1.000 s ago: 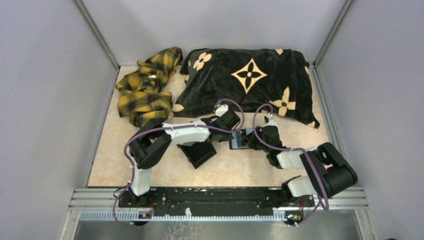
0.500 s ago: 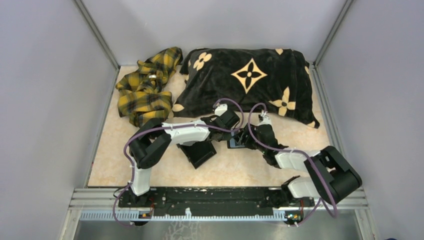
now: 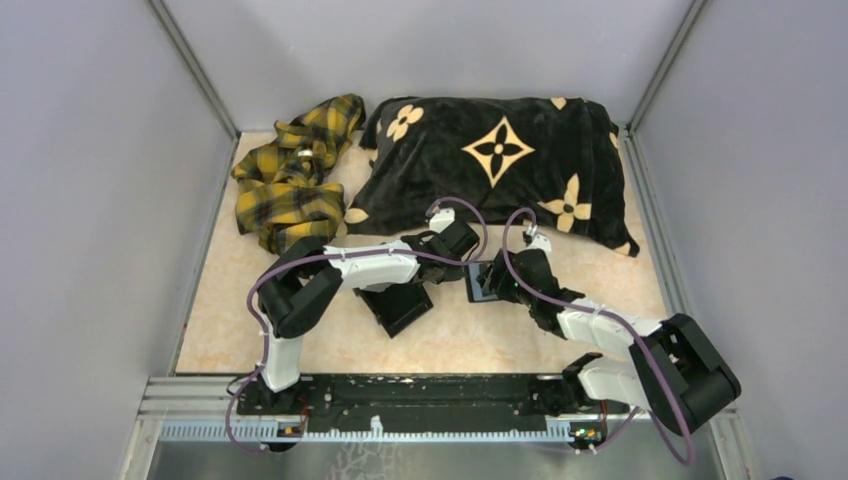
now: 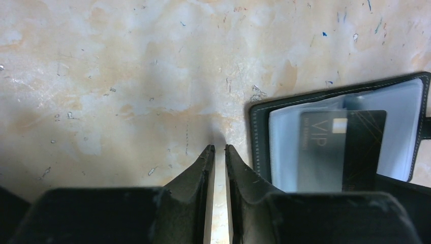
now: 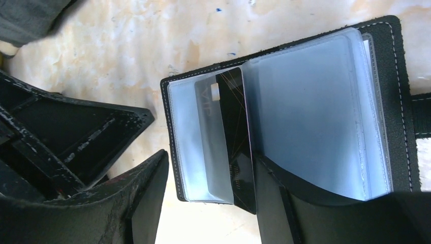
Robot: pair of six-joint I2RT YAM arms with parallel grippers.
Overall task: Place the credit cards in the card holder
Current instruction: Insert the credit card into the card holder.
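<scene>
The card holder (image 5: 305,107) lies open on the table, its clear bluish sleeves facing up, also in the left wrist view (image 4: 406,117) and small in the top view (image 3: 478,287). A black credit card marked VIP (image 5: 235,137) sits partly in a left-hand sleeve, its lower end sticking out; the same credit card (image 4: 340,147) shows through the plastic. My right gripper (image 5: 211,157) is open wide, one finger on each side of that page and card, gripping nothing. My left gripper (image 4: 217,148) rests just left of the holder, with only a thin slit between its bare fingers.
A deeper black tray (image 3: 400,308) sits left of the holder, under the left arm, and its corner (image 5: 76,132) is close to my left gripper. A black pillow with gold flowers (image 3: 495,160) and a yellow plaid cloth (image 3: 290,175) fill the back.
My right gripper has gone from shut to wide open, leaving the black card in the sleeve. The right arm's elbow has swung right and toward the near edge. The left arm has stayed still.
</scene>
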